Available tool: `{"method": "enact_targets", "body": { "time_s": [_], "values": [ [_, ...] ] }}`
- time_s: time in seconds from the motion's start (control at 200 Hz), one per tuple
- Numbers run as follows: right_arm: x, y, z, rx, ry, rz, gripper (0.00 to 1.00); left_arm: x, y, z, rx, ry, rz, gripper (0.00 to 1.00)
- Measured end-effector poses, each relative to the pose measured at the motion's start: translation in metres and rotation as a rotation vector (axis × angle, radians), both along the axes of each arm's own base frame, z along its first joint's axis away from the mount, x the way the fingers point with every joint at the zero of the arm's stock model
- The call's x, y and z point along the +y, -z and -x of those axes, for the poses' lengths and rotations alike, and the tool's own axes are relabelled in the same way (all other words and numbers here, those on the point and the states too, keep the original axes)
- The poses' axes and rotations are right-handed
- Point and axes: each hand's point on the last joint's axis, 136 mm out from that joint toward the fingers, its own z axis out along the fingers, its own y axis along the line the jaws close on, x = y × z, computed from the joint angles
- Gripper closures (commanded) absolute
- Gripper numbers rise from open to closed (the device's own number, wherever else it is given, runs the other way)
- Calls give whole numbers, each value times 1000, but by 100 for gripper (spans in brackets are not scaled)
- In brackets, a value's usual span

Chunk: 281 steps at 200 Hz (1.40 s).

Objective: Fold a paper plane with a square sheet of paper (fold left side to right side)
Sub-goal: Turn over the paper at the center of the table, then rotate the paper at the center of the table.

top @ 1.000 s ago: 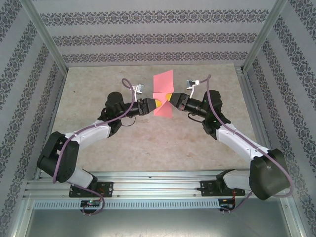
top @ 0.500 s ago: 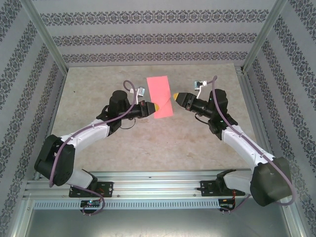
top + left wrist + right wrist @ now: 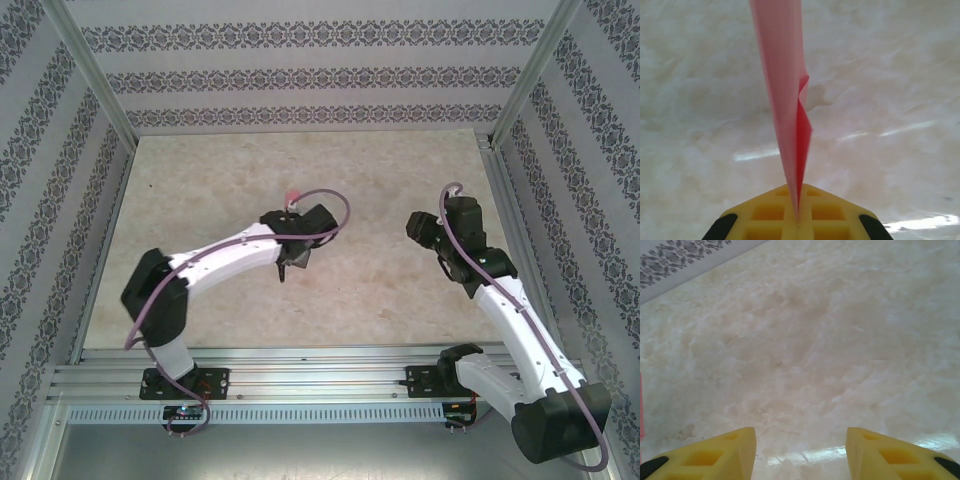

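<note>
From above, the left arm (image 3: 230, 250) bends over the middle of the counter (image 3: 200, 180), and the right arm (image 3: 505, 300) stands apart to its right. At the left wrist, the left hand (image 3: 798, 220) pinches the folded pink paper (image 3: 782, 85), held edge-on above the counter. At the right wrist, the right hand (image 3: 801, 445) stands partly open over bare counter, holding nothing.

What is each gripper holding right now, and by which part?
Left gripper pinches the pink paper by its near end; right gripper is open, holding nothing.

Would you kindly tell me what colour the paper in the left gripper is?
The paper is plain salmon pink, clearest in the left wrist view.
</note>
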Motion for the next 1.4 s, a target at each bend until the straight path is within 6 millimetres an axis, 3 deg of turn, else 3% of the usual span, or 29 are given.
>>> {"method": "enact_targets", "body": {
  "time_s": [0.11,0.24,0.32,0.49,0.609,0.724,0.779,0.844,0.944,1.074,1.184,1.404],
  "values": [
    [-6,12,6,35,17,17,49,-8,24,0,48,20,-188,99],
    [-11,26,10,71,29,19,47,-26,46,-5,91,41,-254,73],
    [-12,34,12,91,27,9,47,-38,55,-4,129,56,-222,64],
    [1,51,18,134,-31,-40,49,-74,51,1,202,106,-3,48],
    [19,60,13,151,-87,-115,51,-90,23,0,213,128,250,42],
    [57,71,6,171,-173,-183,50,-73,-16,-14,172,95,492,36],
    [84,80,3,193,-225,-214,48,-54,-33,-26,133,61,595,33],
    [113,96,3,234,-273,-239,47,-29,-39,-35,99,10,690,32],
    [150,122,-2,298,-303,-271,47,6,-26,-39,91,-80,782,29],
    [176,151,-16,347,-276,-324,47,33,3,-26,136,-169,840,28],
    [189,164,-28,376,-248,-347,45,40,13,-18,160,-194,863,27],
    [205,169,-45,377,-222,-377,46,36,-1,-23,119,-159,910,27]
  ]
}}
